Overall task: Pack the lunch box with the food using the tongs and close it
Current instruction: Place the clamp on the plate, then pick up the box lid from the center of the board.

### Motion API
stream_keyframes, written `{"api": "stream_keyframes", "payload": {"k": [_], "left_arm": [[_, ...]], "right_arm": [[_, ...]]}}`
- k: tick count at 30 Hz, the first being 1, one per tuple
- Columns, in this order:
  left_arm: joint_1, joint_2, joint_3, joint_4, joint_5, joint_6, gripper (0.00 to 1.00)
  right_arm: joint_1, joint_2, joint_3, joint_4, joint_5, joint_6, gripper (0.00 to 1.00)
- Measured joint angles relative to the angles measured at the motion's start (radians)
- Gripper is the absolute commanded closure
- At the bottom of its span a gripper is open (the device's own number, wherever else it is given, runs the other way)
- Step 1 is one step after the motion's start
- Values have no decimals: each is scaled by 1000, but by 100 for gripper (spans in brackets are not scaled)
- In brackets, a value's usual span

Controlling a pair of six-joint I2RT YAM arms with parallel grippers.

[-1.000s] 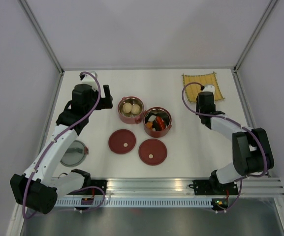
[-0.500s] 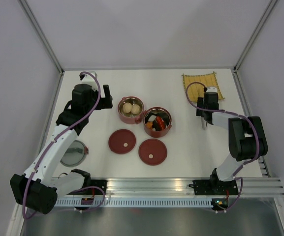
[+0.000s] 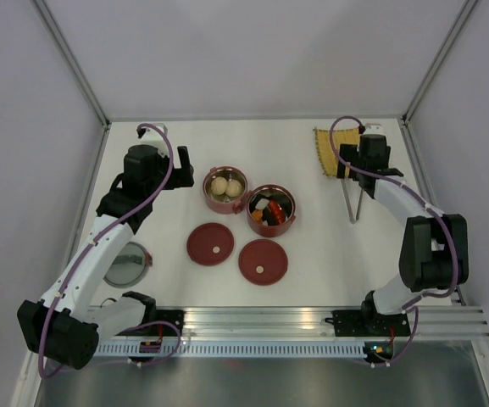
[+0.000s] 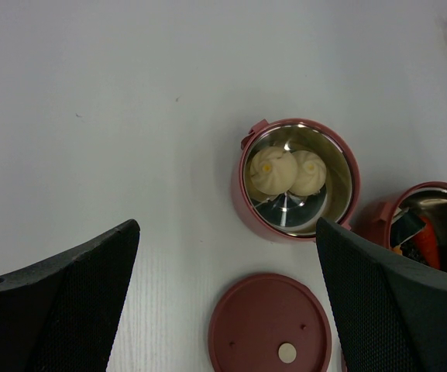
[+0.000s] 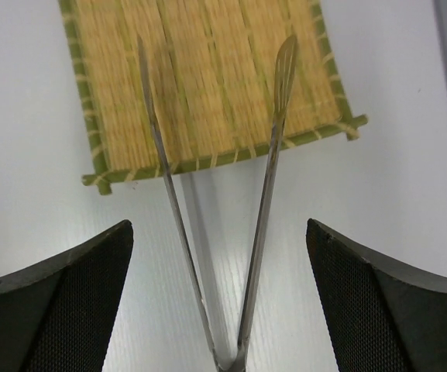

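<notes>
White table (image 3: pixel 312 254), tongs (image 5: pixel 265 194) tip-first on the mat (image 5: pixel 208 77), joint cut off; left fingers (image 4: pixel 60 302), right fingers (image 5: pixel 53 302) wide apart, empty.

No legible text or labels anywhere

Place: a robotics lab test cell (no kitchen, despite the meal)
Enclosure: plain pale walls (image 3: pixel 252 51) on three sides, joined by bare metal posts (image 3: pixel 70 61)
Mounting: aluminium rail (image 3: pixel 261 322) at the near edge of the table (image 3: pixel 329 273), left arm (image 3: pixel 91 254) and right arm (image 3: pixel 388 203) bolted to it
Wiring: purple cables (image 3: pixel 173 165) looped openly along both arms
Staging: the lunch box (image 3: pixel 225 207) laid out on the bare white top
</notes>
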Motion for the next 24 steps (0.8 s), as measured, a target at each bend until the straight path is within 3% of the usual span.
{"api": "stream_keyframes", "payload": {"k": [4,10,16,24], "left_arm": [[0,0,0,0,0,0,0],[0,-5,2,-8,8,0,0],[0,-10,47,-29,69,0,2],[-26,40,114,-90,143,-1,14]], "right_arm": [[-4,-135,72,-106,-37,19,2],[-5,-389,69,-222,-229,91,5],[15,-571,-100,-299,-423,196,7],[105,-626,-391,-410,-539,301,16]]}}
